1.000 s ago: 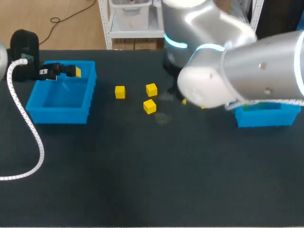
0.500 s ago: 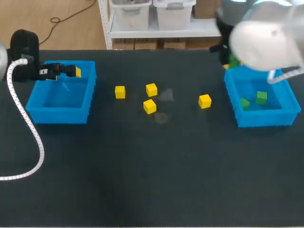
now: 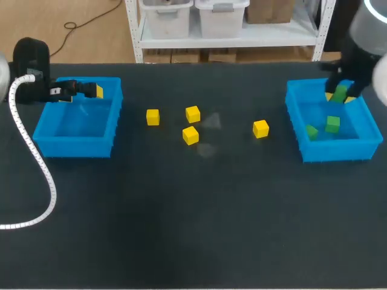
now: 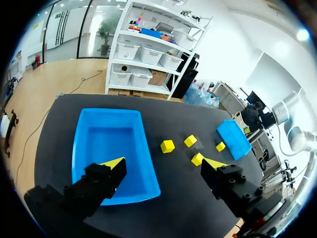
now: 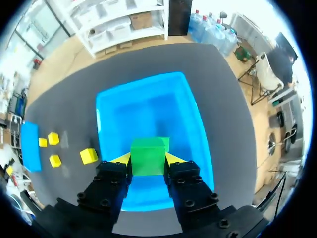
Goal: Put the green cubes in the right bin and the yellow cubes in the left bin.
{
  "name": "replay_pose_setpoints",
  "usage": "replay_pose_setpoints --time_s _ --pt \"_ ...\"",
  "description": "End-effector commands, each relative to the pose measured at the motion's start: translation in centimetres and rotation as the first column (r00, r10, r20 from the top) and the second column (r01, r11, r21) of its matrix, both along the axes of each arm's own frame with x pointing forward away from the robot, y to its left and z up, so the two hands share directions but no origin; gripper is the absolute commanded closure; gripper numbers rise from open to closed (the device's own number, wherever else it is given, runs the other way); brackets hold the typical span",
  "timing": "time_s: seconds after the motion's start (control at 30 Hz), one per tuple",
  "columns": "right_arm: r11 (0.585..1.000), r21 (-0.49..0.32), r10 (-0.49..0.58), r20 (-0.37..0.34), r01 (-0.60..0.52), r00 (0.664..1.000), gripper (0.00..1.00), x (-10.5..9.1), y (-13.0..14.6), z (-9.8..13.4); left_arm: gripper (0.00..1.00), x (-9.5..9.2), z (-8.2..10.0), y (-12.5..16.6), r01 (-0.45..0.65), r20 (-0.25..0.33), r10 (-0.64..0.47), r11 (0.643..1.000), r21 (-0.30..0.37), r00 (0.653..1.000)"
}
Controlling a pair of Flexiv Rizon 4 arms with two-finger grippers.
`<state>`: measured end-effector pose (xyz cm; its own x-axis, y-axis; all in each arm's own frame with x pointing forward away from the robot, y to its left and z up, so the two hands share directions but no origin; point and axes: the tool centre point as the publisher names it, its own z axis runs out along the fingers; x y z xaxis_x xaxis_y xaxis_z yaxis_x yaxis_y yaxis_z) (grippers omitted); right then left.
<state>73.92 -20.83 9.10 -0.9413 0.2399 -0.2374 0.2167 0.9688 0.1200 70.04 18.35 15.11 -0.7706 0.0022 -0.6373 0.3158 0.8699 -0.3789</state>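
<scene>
Green cube (image 5: 147, 150): clamped between the fingers of my right pincer (image 5: 147, 159), hanging above the right bin (image 3: 338, 151) near its far rim.
Right pincer state: closed onto the cube from two sides, yellow tips just showing at either side of it in the right wrist view.
Change: a second ago my right arm loomed over the middle of the table (image 3: 181, 229), hiding the ground around one yellow cube. Half a second ago it was swinging towards the right bin, and now the pincer is over it.
Right bin contents: two loose green cubes (image 3: 332, 124) already lie inside, near the front wall.
Meaning for the task: the carry looks finished, I judge; only the release is left for this cube, and no green cube shows out on the table.
Yellow cubes (image 3: 193, 113): four on the table between the bins, three grouped near the middle and one nearer the right bin.
Left pincer (image 4: 164, 163): wide open, holding nothing, above the far rim of the left bin (image 3: 75, 147).
Left bin: no cube shows inside it, so the yellow half appears not yet begun.
</scene>
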Motion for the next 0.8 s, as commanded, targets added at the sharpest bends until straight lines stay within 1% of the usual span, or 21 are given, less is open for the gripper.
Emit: replay_pose_setpoints --time_s 0.03,0.23,0.4,0.43,0.47,0.5,0.53,0.57,0.63,0.8 --pt "1.000 0.013 -0.010 0.130 0.009 0.992 1.00 0.5 -0.8 -1.1 0.00 -0.1 -0.1 0.1 0.003 0.006 -0.003 1.000 -0.007 1.000" --pt "1.000 0.009 -0.010 0.105 0.009 0.994 1.00 1.5 -0.8 -2.2 0.00 -0.1 -0.1 0.1 0.003 0.006 -0.003 1.000 -0.007 1.000" --pt "1.000 0.011 -0.002 0.093 0.001 0.996 1.00 1.8 -0.7 -2.6 0.00 -0.1 -0.1 0.1 0.003 0.006 -0.003 1.000 -0.007 1.000" --pt "1.000 0.009 0.002 0.090 -0.003 0.996 0.91 1.8 -0.7 -2.7 0.00 -0.1 -0.1 0.1 0.003 0.006 -0.003 1.000 -0.007 1.000" --pt "1.000 0.007 0.007 0.085 -0.008 0.996 0.73 1.8 -0.7 -2.8 0.00 -0.1 -0.1 0.1 0.003 0.006 -0.003 1.000 -0.007 1.000" --pt "1.000 0.006 0.010 0.083 -0.010 0.996 0.01 1.8 -0.7 -2.8 0.00 -0.1 -0.1 0.1 0.003 0.006 -0.003 1.000 -0.007 1.000" --pt "1.000 0.007 0.014 0.084 -0.014 0.996 0.00 1.8 -0.7 -2.9 0.00 -0.1 -0.1 0.1 0.003 0.006 -0.003 1.000 -0.007 1.000" --pt "0.999 -0.010 0.032 0.089 -0.031 0.996 0.00 1.8 -0.7 -2.9 0.00 -0.1 -0.1 0.1 0.003 0.006 -0.003 1.000 -0.007 1.000" --pt "0.999 -0.011 0.037 0.111 -0.036 0.993 0.00 1.7 -0.5 -2.9 0.00 -0.1 -0.1 0.1 0.003 0.006 -0.003 1.000 -0.007 1.000" --pt "0.999 -0.020 0.037 0.111 -0.035 0.993 0.00 1.7 -0.5 -2.8 0.00 -0.1 -0.1 0.1 0.003 0.006 -0.003 1.000 -0.007 1.000"
